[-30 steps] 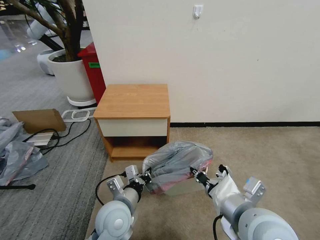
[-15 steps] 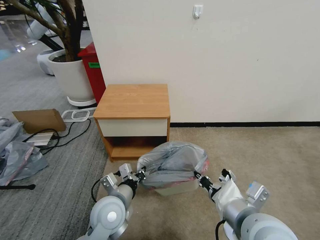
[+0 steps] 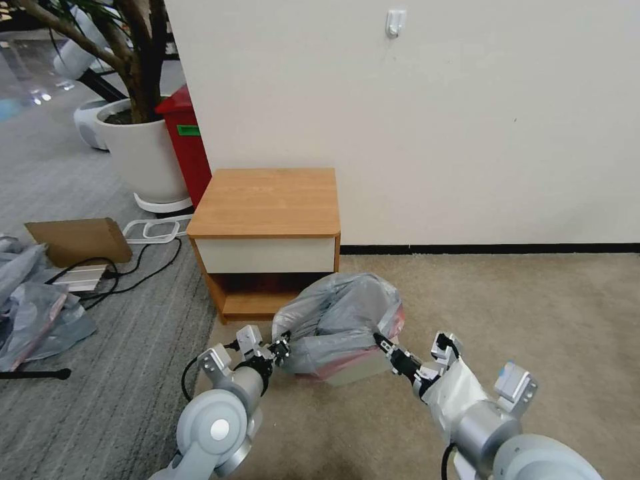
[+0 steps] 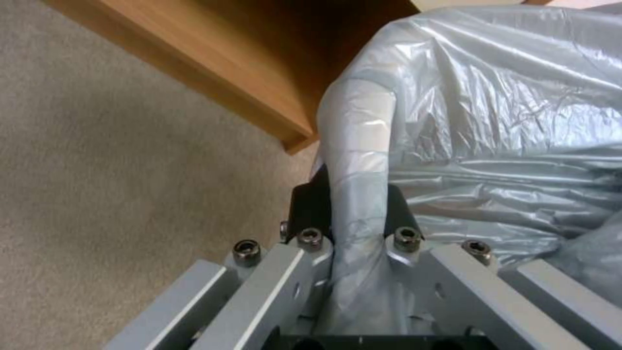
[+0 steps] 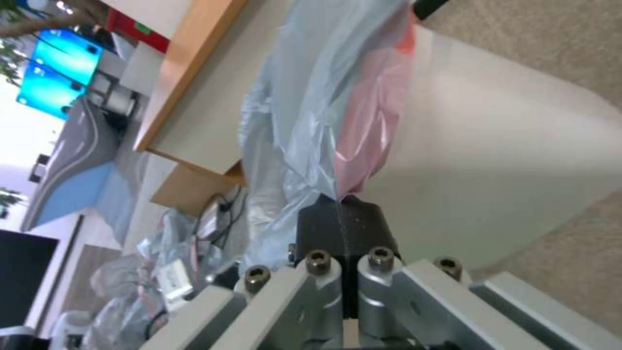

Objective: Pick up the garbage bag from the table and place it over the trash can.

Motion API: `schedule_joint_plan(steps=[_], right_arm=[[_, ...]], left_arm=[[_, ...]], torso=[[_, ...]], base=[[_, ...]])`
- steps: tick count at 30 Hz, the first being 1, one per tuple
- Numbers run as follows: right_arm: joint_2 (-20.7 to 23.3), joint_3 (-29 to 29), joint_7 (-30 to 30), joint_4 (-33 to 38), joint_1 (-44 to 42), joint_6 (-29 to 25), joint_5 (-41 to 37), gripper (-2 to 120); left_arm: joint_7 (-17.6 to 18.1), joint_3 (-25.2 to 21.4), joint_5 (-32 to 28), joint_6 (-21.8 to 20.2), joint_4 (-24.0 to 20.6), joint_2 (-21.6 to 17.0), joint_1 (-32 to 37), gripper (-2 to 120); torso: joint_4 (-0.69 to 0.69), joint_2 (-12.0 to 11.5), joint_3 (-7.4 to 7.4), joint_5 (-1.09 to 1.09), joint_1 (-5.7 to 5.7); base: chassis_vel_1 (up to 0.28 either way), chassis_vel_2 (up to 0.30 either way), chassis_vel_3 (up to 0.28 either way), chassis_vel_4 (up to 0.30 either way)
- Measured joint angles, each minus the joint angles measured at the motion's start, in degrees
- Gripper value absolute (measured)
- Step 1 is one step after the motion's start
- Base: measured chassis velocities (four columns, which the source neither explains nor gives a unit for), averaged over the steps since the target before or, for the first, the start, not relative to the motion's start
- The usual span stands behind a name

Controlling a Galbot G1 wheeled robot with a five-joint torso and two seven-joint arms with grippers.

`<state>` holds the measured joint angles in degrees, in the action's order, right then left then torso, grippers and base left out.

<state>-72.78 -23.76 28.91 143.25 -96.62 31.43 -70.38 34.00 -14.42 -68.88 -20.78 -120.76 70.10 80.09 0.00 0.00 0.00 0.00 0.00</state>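
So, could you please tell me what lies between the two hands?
In the head view, the garbage bag, draped over the trash can, spans from left hand to right hand.

No legible text, brand, number or sign in any view. Green label [image 3: 189, 130] on the front of the red bin [image 3: 187, 143], beside the plant pot: lettering too small to read. Blue screens [image 5: 61, 61] in the room behind, right wrist view: bright panels, no characters to make out. White wall hook [image 3: 395, 23]: unmarked. Desk [image 3: 267, 200], garbage bag [image 3: 340, 317] and trash can [image 3: 353, 370]: no printing seen on any.
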Motion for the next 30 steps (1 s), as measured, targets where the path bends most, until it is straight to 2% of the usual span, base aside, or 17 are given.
schedule_joint_plan(steps=[2, 4, 6, 8, 12, 14, 16, 17, 19, 21, 24, 25, 26, 28, 30], right_arm=[[0.1, -1.1, -0.1, 0.0, -0.4, 0.3, 0.0, 1], [0.3, -2.2, -0.2, 0.0, -0.7, 0.3, 0.1, 12], [0.4, -2.4, -0.2, 0.0, -0.8, 0.3, 0.2, 15], [0.5, -3.2, -1.1, 0.0, -1.1, 0.6, 0.6, 27], [0.5, -4.3, -3.3, 0.0, -1.3, 1.2, 1.3, 36], [0.5, -5.5, -6.2, 0.0, -1.6, 1.0, 4.5, 45], [0.6, -6.4, -8.9, 0.0, -1.5, -2.0, 11.8, 56], [0.6, -6.4, -8.9, 0.0, -1.5, -2.0, 11.8, 56], [1.3, -8.2, -11.1, 0.0, 0.3, -5.4, 14.9, 64], [1.6, -9.2, -12.0, 0.0, 1.3, -5.8, 14.9, 68], [2.2, -10.8, -14.8, -0.8, 5.5, -6.5, 13.2, 81], [2.0, -10.3, -14.8, -2.3, 8.0, -6.5, 10.0, 86], [2.0, -10.3, -14.8, -2.3, 8.0, -6.5, 10.0, 86], [0.8, -9.0, -13.2, -4.8, 11.0, -6.4, 2.5, 96], [0.5, -8.8, -12.7, -5.4, 11.6, -6.4, 0.9, 96]], left_arm=[[0.0, -0.5, -0.9, -0.1, 0.0, -0.2, -0.1, 4], [0.0, -0.9, -1.6, -0.2, 0.0, -0.3, -0.1, 4], [0.0, -1.0, -1.7, -0.2, 0.0, -0.3, -0.1, 4], [0.0, -1.4, -2.1, -0.2, 0.2, -0.4, -0.2, 4], [-0.1, -1.7, -2.6, -0.2, 0.4, -0.4, -0.2, 4], [-0.6, -2.1, -3.0, -0.2, 0.5, -0.6, -0.2, 4], [-0.8, -2.2, -3.3, 0.0, 0.8, -0.9, -0.3, 4], [-0.8, -2.2, -3.3, 0.0, 0.8, -0.9, -0.3, 4], [-0.8, -2.3, -3.5, 0.0, 0.9, -1.2, -0.4, 4], [-0.8, -2.3, -3.5, 0.0, 0.9, -1.2, -0.4, 4], [-0.9, -2.4, -3.6, 0.0, 0.4, -1.2, -0.1, 4], [-1.1, -2.4, -3.6, 0.0, 0.0, -1.2, 0.0, 4], [-1.1, -2.4, -3.6, 0.0, 0.0, -1.2, 0.0, 4], [-1.2, -2.3, -3.6, 0.1, -0.4, -1.2, 0.2, 4], [-1.2, -2.3, -3.6, 0.1, -0.5, -1.2, 0.2, 4]], torso=[[0.00, 0.0, 0.00, 0.00, 0.00], [0.00, 0.0, 0.00, 0.00, 0.00], [0.00, 0.0, 0.00, 0.00, 0.00], [0.00, 0.0, 0.00, 0.00, 0.00], [0.00, 0.0, 0.00, 0.00, 0.00], [0.00, 0.0, 0.00, 0.00, 0.00], [-0.01, 0.0, 0.00, 0.00, 0.00], [-0.01, 0.0, 0.00, 0.00, 0.00], [0.00, 0.0, 0.00, 0.00, 0.00], [0.00, 0.0, 0.00, 0.00, 0.00], [0.00, 0.0, 0.00, -0.01, 0.00], [0.01, 0.0, 0.00, 0.00, 0.00], [0.01, 0.0, 0.00, 0.00, 0.00], [0.01, 0.0, 0.00, 0.00, 0.00], [0.02, 0.0, 0.00, 0.00, 0.00]], base=[[0.000, 0.000, 0.000, 0.000], [0.000, 0.000, 0.000, 0.000], [0.000, 0.000, 0.000, 0.000], [0.000, 0.000, 0.000, 0.000], [0.000, 0.000, 0.000, 0.000], [0.000, 0.000, 0.000, 0.000], [0.000, 0.000, 0.000, 0.000], [0.000, 0.000, 0.000, 0.000], [0.000, 0.000, 0.000, 0.000], [0.000, 0.000, 0.000, 0.000], [0.000, 0.000, 0.000, 0.000], [0.000, 0.000, 0.000, 0.000], [0.000, 0.000, 0.000, 0.000], [0.000, 0.000, 0.000, 0.000], [0.000, 0.000, 0.000, 0.000]])
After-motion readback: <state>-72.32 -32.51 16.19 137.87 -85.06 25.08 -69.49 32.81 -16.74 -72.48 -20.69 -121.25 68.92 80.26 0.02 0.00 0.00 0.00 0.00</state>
